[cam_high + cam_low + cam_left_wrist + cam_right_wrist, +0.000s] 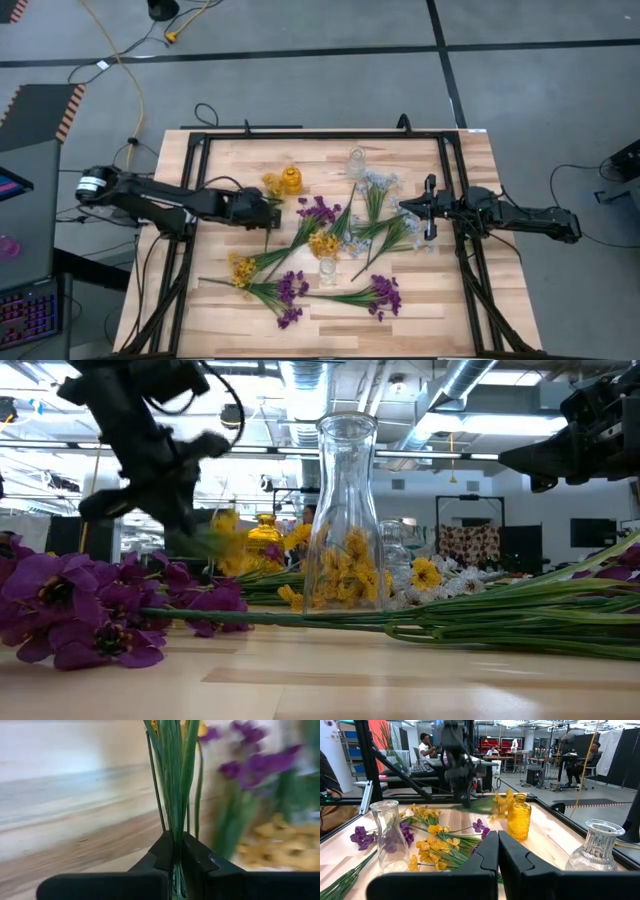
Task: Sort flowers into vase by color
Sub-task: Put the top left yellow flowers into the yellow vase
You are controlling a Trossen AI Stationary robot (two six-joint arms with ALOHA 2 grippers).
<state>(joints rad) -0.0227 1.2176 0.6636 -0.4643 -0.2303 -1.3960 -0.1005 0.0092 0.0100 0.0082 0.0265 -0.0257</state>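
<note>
My left gripper (pixel 271 213) hovers left of the amber yellow vase (pixel 291 181), shut on a yellow flower (pixel 503 802) whose blossoms hang blurred beside that vase. Loose flowers lie flat on the wooden table (pixel 230 160): purple (pixel 318 210), yellow (pixel 325 243) and pale white-blue (pixel 380 182). A clear vase (pixel 327 270) stands among them, and another clear vase (pixel 356 160) stands farther back. Over the table's right side my right gripper (pixel 403 207) waits level and shut, holding nothing. My left gripper pinches the yellow flower's thin green stems (pixel 175 854) as a bundle between its two fingers. It comes from the table's left, slanting down, and the fingers lie across the stems. The stems run on beyond the fingertips to the yellow blossoms (pixel 201 728). The sprig is lifted off the table.
More yellow (pixel 243 268) and purple flowers (pixel 290 290) (pixel 383 295) lie toward the near edge. A black frame (pixel 320 135) borders the table. People sit at desks in the room beyond (pixel 425 745).
</note>
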